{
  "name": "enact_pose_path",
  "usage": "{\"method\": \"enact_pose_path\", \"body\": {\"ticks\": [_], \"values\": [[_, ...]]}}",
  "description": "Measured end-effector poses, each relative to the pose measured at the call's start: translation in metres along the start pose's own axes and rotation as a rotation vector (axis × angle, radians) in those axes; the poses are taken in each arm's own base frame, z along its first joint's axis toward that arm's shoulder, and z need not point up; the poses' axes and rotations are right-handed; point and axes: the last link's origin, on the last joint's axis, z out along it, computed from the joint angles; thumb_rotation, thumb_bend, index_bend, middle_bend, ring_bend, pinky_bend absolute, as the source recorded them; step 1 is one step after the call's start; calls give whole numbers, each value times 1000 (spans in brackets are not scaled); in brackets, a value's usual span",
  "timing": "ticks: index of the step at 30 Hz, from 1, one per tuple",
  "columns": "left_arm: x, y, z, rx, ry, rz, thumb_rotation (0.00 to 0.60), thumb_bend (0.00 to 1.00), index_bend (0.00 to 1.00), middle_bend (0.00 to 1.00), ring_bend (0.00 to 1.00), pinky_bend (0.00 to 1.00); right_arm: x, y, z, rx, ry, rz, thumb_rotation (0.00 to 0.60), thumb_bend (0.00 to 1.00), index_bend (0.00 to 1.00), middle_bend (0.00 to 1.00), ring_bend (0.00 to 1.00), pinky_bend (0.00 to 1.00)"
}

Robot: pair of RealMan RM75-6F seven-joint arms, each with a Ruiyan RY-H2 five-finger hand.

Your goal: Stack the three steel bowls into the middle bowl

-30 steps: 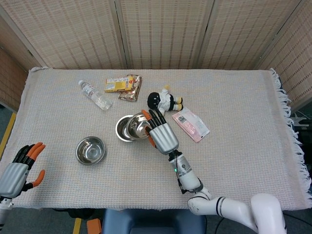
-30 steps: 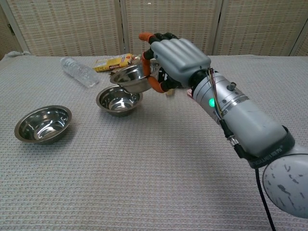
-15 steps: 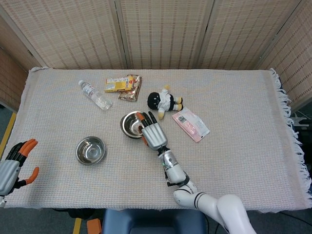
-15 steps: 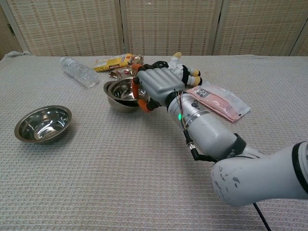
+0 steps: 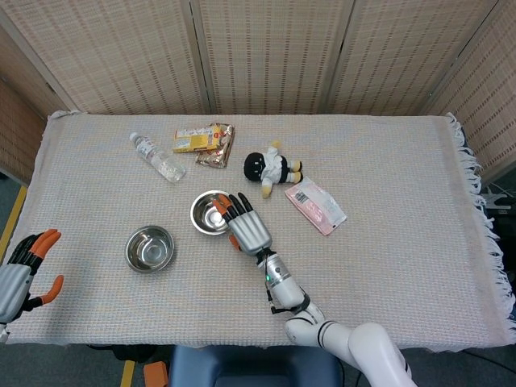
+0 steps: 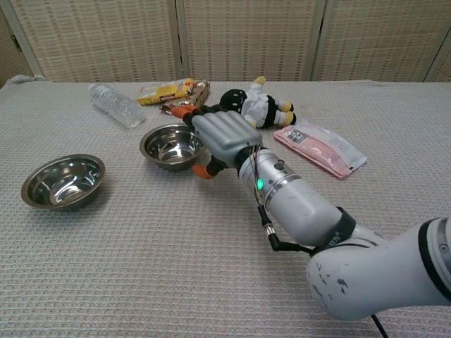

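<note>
The table (image 5: 387,266), covered with a pale woven cloth, is seen against wicker screens (image 5: 266,48). The right arm (image 6: 303,211) is stretched across it, and the right hand (image 5: 246,228) is laid at the near right rim of the middle bowl (image 5: 208,214), fingers extended over the rim and thumb under the outer side; whether the rim is actually pinched cannot be told. A second bowl is nested in the middle bowl. The left bowl (image 5: 150,247) is set apart on the cloth, toward the near left. The left hand (image 5: 20,270) is seen only at the lower left corner of the head view, over the table's near left corner, fingers spread and nothing held. Further back, a water bottle (image 5: 157,157) is laid on its side, then a doll (image 5: 270,168), a pink packet (image 5: 316,205) and two snack packs (image 5: 203,142).
</note>
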Motion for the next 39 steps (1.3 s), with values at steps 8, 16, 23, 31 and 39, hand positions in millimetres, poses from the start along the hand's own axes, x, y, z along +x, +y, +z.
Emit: {"method": "enact_pose_path", "body": {"ticks": [8, 16, 23, 31, 39], "values": [[-12, 9, -2, -26, -44, 61, 600, 472, 0, 31, 32, 138, 34, 32, -51, -3, 134, 25, 600, 208, 0, 0, 0, 0], [-65, 39, 4, -88, -172, 150, 600, 448, 0, 42, 34, 161, 105, 113, -196, -162, 166, 17, 600, 198, 0, 0, 0, 0], [-118, 69, 18, -125, -215, 215, 600, 450, 0, 7, 20, 158, 154, 166, -337, -404, 188, -4, 600, 197, 0, 0, 0, 0], [-155, 79, 37, -132, -100, 373, 600, 450, 54, 0, 9, 146, 164, 179, -368, -408, 148, 38, 600, 197, 0, 0, 0, 0], [-171, 77, 60, -127, -35, 439, 600, 451, 278, 0, 10, 145, 160, 185, -372, -424, 94, 64, 600, 197, 0, 0, 0, 0]]}}
